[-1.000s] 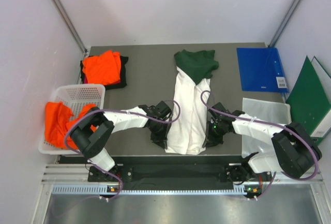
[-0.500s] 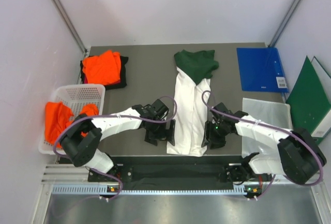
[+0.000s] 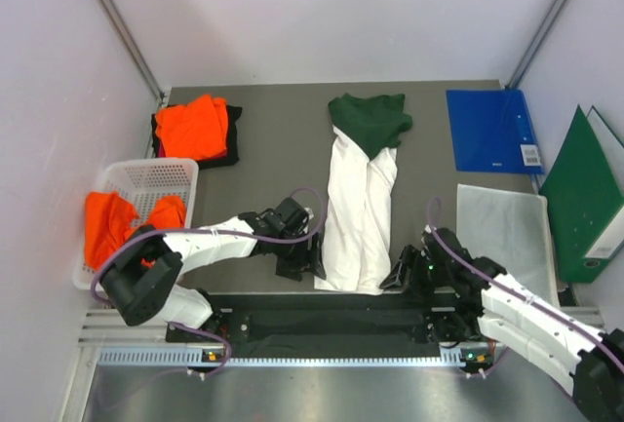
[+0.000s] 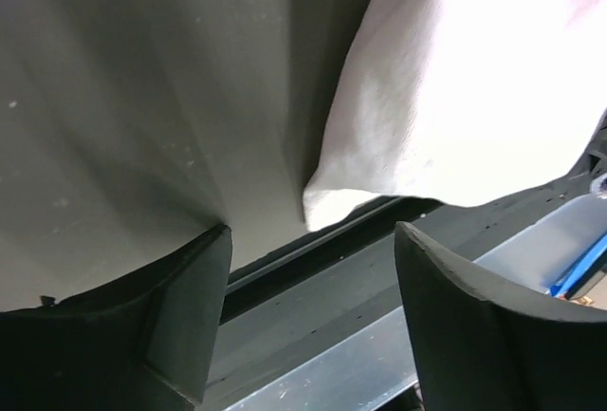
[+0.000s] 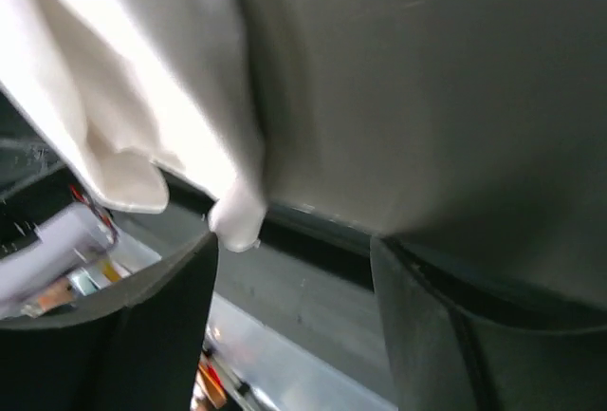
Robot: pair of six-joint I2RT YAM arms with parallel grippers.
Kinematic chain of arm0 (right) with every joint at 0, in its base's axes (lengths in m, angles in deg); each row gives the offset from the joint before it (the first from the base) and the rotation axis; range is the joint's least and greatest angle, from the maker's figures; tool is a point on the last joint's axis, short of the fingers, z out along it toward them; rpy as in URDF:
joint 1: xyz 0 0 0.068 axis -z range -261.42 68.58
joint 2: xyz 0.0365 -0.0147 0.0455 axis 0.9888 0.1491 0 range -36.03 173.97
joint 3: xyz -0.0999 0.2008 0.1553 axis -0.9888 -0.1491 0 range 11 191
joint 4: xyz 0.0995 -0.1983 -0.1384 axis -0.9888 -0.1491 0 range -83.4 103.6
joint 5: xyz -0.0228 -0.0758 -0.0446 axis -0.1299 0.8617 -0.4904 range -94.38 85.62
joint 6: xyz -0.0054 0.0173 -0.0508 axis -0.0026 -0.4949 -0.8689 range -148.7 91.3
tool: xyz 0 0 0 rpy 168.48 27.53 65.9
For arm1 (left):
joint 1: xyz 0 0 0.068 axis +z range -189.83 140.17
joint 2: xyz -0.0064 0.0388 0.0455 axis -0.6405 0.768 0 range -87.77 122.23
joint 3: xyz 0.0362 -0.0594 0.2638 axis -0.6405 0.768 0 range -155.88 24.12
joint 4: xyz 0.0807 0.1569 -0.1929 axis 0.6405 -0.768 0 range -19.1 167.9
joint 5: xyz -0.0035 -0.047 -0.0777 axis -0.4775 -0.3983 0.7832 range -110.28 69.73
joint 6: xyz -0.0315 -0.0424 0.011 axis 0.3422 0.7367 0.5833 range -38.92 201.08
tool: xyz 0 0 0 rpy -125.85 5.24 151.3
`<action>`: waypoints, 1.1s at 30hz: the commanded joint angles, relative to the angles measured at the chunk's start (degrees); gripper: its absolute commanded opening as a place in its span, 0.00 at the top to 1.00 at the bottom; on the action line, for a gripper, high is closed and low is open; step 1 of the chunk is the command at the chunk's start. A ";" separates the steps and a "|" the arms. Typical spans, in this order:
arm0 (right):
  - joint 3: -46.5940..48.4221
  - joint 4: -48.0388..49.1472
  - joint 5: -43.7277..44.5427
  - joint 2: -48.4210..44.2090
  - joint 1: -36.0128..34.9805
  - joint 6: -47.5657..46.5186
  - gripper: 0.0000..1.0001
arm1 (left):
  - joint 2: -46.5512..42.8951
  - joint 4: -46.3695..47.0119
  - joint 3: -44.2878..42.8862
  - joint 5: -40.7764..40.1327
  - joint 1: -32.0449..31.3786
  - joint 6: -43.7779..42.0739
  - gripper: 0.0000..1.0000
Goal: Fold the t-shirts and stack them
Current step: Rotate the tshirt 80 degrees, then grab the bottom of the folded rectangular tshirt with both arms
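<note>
A white t-shirt (image 3: pixel 361 212) with dark green sleeves (image 3: pixel 369 118) lies folded into a long narrow strip down the middle of the table. Its near hem (image 4: pixel 455 117) overhangs the table's front edge. My left gripper (image 3: pixel 314 261) stands open just left of that hem, with nothing between its fingers (image 4: pixel 180 321). My right gripper (image 3: pixel 398 276) is open just right of the hem, and a white corner (image 5: pixel 237 216) of the cloth hangs beside its left finger (image 5: pixel 152 335). Orange t-shirts (image 3: pixel 193 127) lie piled at the back left, and more orange t-shirts (image 3: pixel 117 222) hang over the basket.
A white mesh basket (image 3: pixel 146 183) stands at the left edge. A blue folder (image 3: pixel 490 130) lies at the back right, a green folder (image 3: pixel 582 188) leans at the right wall, and a clear plastic sleeve (image 3: pixel 505 217) lies near the right arm. Black cloth (image 3: pixel 226 144) sits under the orange pile.
Both grippers have opened and let go of the white shirt's sides. The right one has moved slightly toward the near table edge. The shirt now lies as a narrow strip.
</note>
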 commanded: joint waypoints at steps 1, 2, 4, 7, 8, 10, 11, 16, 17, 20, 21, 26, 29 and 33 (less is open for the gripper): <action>-6.41 9.75 -3.41 -6.31 0.36 13.01 0.38 | 2.14 6.98 0.21 0.38 -0.04 0.43 0.28; -6.85 9.93 -2.63 -7.88 0.27 14.24 0.39 | 2.67 7.42 -0.15 0.46 -0.04 0.34 0.29; -7.12 9.76 -1.92 -8.25 0.36 14.69 0.39 | 4.60 7.95 -1.02 1.07 -0.04 -0.18 0.36; -6.42 11.41 -0.60 -6.32 0.36 14.08 0.41 | 6.71 9.17 -1.55 2.30 -0.04 -0.62 0.44; -5.64 11.86 -0.77 -4.66 0.27 13.38 0.41 | 7.16 9.27 -1.73 2.83 -0.04 -0.71 0.46; -3.97 12.39 -0.08 -3.07 0.36 12.24 0.43 | 7.77 9.18 -1.99 2.83 -0.04 -0.98 0.53; -1.96 12.05 0.45 -1.67 0.36 11.10 0.43 | 7.86 8.92 -2.08 2.57 -0.04 -1.06 0.54; 1.31 12.56 2.47 4.21 0.27 8.54 0.43 | 8.39 8.65 -2.61 2.40 -0.04 -1.59 0.60; 0.88 13.53 2.30 5.27 0.27 8.54 0.44 | 8.65 8.48 -2.70 2.40 -0.04 -1.85 0.62; -0.18 18.36 1.69 8.53 0.18 9.06 0.54 | 9.27 8.48 -3.14 2.57 -0.04 -2.21 0.73; -0.35 19.94 1.51 9.32 0.18 9.15 0.63 | 9.71 8.56 -3.31 2.74 -0.04 -2.29 0.77; 1.66 19.88 -0.95 13.37 0.27 7.93 0.91 | 10.42 6.46 -4.54 2.75 -0.04 -3.08 1.00; 5.26 14.78 0.19 11.53 0.27 5.64 1.00 | 9.36 3.91 -5.51 2.57 -0.04 -3.52 1.00; 10.27 7.13 2.29 8.02 0.27 3.27 1.00 | 6.55 -3.27 -9.98 1.87 -0.04 -4.23 1.00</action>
